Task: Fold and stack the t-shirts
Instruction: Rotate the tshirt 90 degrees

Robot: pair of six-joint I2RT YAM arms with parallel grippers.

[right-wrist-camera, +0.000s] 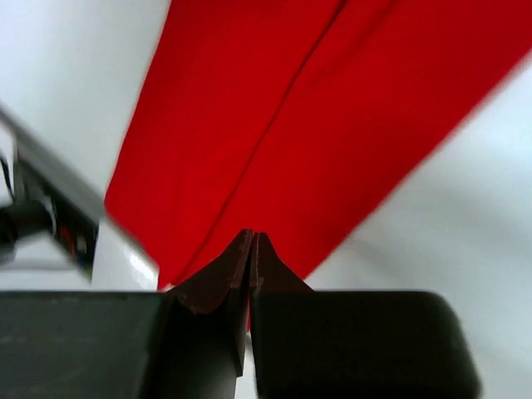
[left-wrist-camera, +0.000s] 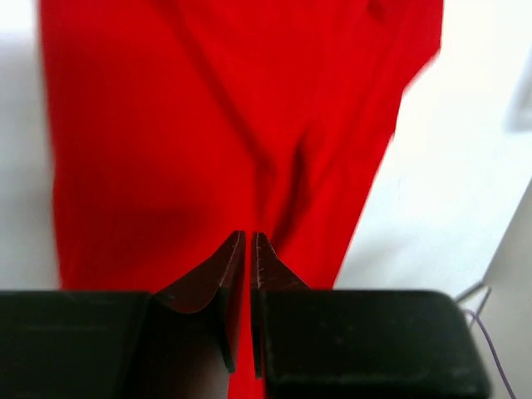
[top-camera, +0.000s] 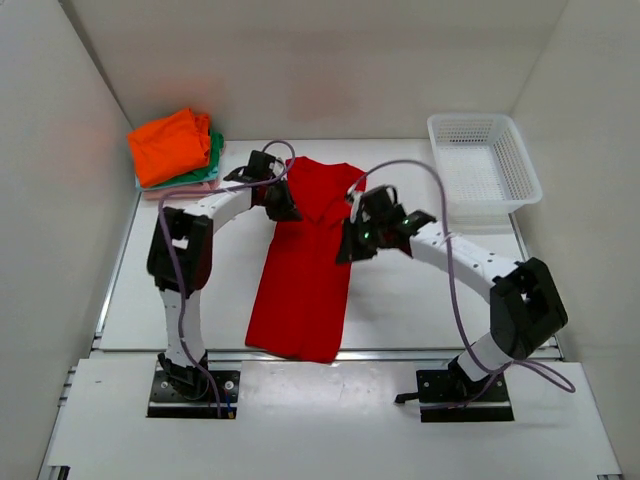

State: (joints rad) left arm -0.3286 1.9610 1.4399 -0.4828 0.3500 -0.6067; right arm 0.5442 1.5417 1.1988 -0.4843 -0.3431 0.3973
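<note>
Red t-shirt [top-camera: 300,285] lies pinched in left jaws and right jaws.

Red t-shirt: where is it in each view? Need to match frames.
Top external: red t-shirt, centre, running near to far.
Left wrist: red t-shirt fills the upper left and middle.
Right wrist: red t-shirt, upper middle to right.
Shared landmark: white table beside it.

White mesh basket [top-camera: 486,165] sits upright at the far right corner of the white counter [top-camera: 415,300], close to the right wall. Plain white walls [top-camera: 320,60] box in the counter left, back, right.
</note>
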